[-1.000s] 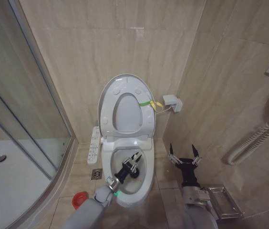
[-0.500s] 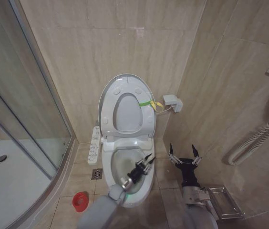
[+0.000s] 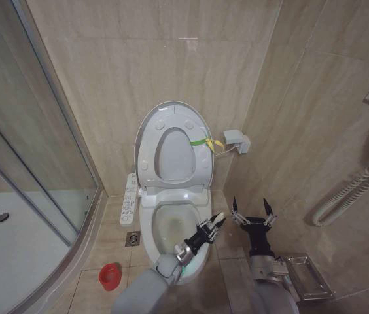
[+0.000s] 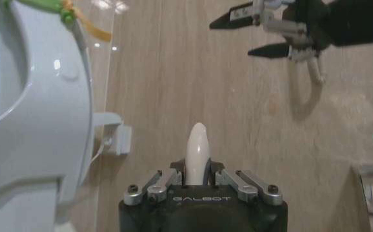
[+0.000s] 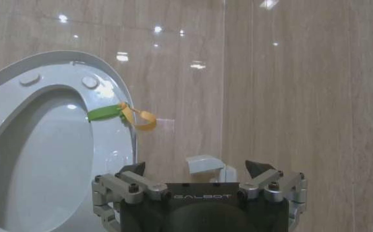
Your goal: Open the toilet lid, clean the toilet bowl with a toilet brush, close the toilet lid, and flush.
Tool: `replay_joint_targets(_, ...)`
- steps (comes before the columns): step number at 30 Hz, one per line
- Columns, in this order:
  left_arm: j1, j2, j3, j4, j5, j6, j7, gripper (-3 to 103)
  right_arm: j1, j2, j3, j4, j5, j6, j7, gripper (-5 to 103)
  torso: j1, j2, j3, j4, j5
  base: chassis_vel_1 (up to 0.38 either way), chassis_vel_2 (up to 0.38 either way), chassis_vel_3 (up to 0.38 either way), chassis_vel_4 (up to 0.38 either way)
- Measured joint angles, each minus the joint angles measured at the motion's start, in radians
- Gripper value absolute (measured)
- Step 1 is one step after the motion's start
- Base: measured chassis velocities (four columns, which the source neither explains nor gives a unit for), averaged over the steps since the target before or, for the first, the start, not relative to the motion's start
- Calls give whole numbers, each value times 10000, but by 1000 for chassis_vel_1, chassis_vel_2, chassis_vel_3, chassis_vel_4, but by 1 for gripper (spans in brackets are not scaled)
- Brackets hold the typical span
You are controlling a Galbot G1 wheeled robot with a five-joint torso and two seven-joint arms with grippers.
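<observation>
The toilet lid (image 3: 171,140) stands raised against the wall, with a yellow-green strap (image 3: 201,141) on its right edge. The lid (image 4: 32,121) and strap (image 5: 106,112) also show in the wrist views. Below it the toilet bowl (image 3: 169,226) lies uncovered. My left gripper (image 3: 212,224) hangs over the bowl's right rim, shut on the toilet brush's white handle (image 4: 198,147), whose tip sticks out past the fingers. The brush head is hidden. The red holder (image 3: 109,276) sits on the floor left of the toilet. My right gripper (image 3: 251,212) is open beside the toilet, to its right.
A glass shower enclosure (image 3: 34,150) and white tray (image 3: 8,248) take up the left. A control panel (image 3: 130,199) and floor drain (image 3: 132,239) lie left of the bowl. A wall box (image 3: 235,139), a hose (image 3: 348,196) and a metal rack (image 3: 305,275) are on the right.
My left gripper has moved up out of the bowl and rightward to its right rim, carrying the brush. The arm no longer covers part of the red holder. The right arm has stayed put.
</observation>
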State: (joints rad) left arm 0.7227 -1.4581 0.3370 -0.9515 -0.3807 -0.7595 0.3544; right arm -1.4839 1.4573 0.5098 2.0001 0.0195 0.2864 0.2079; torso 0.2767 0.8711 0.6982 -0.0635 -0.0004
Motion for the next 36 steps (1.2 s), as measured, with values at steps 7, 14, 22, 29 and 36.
replay_joint_targets(7, 484, 605, -40, -497, 106, -16, 6, 23, 0, 0, 0, 0, 0, 0, 0, 100, 0, 0, -1, -2, -2, 0, 0, 0, 0)
replay_joint_targets(14, 1438, 1343, -35, -2006, 607, 342, -546, 23, 0, 0, 0, 0, 0, 0, 0, 100, 0, 0, -1, 0, 0, 0, 0, 0, 0)
replay_joint_targets(22, 2265, 2092, -216, -3089, 950, 609, -1121, 24, 0, 0, 0, 0, 0, 0, 0, 100, -1, 0, -1, 0, 1, 0, 0, 0, 0)
replay_joint_targets(29, 2653, 2319, -488, -3188, 1048, 577, -1208, 24, 0, 0, 0, 1, 0, 0, 0, 100, -1, 1, -1, -1, -1, 0, 0, 0, 0)
replay_joint_targets(36, 2615, 2393, -919, -2622, 1042, 550, -1193, 26, 0, 0, 0, 0, 0, 0, 0, 100, 0, -1, 1, 1, 1, 0, 0, 0, 0)
